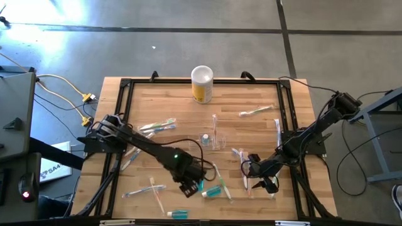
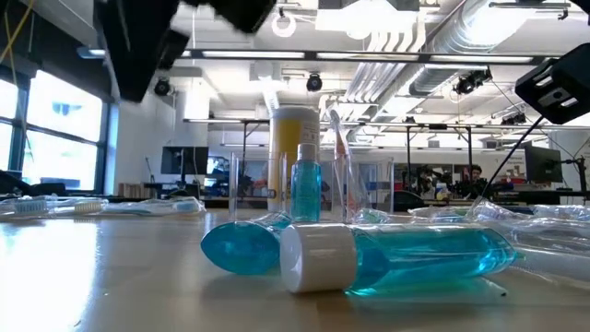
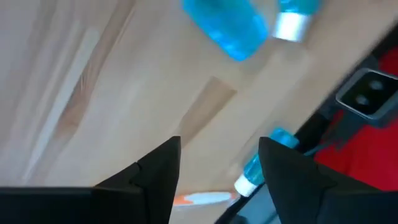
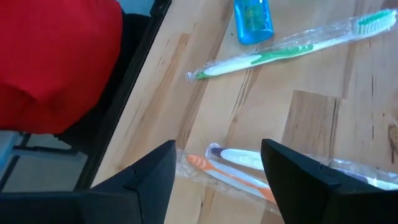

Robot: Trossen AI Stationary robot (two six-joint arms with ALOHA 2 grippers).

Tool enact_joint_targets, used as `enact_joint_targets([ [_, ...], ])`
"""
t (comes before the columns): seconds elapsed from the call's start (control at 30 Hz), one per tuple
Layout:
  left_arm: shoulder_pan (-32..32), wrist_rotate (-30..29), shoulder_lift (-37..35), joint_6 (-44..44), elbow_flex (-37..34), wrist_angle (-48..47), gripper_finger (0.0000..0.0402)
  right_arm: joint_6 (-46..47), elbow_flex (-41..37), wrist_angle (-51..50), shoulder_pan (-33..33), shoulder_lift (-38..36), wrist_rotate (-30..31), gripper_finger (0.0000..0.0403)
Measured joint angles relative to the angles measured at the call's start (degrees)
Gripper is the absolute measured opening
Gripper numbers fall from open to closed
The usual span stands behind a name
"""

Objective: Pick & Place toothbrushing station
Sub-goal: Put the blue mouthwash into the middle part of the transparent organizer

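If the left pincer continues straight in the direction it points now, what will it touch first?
Probably the bare wooden table. The left pincer stands open with nothing between its fingers. A lying teal tube sits farther ahead, slightly off the line; depth is unclear, so it may be met next.

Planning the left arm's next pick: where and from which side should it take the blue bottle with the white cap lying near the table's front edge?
Grip the blue bottle across its round body's middle, coming straight down from above. It lies flat on its side, so the curved flanks face the fingers. The left hand hangs open beside it.
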Motion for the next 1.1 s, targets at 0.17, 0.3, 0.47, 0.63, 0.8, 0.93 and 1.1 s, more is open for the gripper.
enact_joint_targets([
  [0.17,-4.72,-4.34,-0.02,5.80,3.67,-0.21,0.0210,0.91,0.00,3.38,0.54,0.00,0.28,0.0227],
  [0.3,-8.16,-7.15,0.11,5.89,4.01,-4.25,0.0210,0.91,0.00,7.60,0.58,0.00,0.26,0.0227],
  [0.47,-10.61,-9.82,0.92,5.36,4.12,-5.32,0.0210,1.34,0.00,12.38,0.58,0.00,1.45,0.0227],
  [0.63,-13.69,-11.10,3.92,5.30,4.10,-0.97,0.0210,6.42,0.00,13.47,1.40,0.00,3.99,0.0227],
  [0.8,-17.64,-10.89,6.91,2.61,4.01,1.53,0.0210,9.80,0.00,15.68,3.92,1.44,6.31,0.0227],
  [0.93,-19.56,-11.69,8.69,0.22,4.01,3.96,0.0210,10.36,0.02,19.74,6.08,3.48,6.49,0.0227],
  [1.1,-20.79,-13.03,10.20,0.11,4.10,7.71,0.0210,11.49,0.02,25.17,8.21,7.21,6.41,0.0227],
])
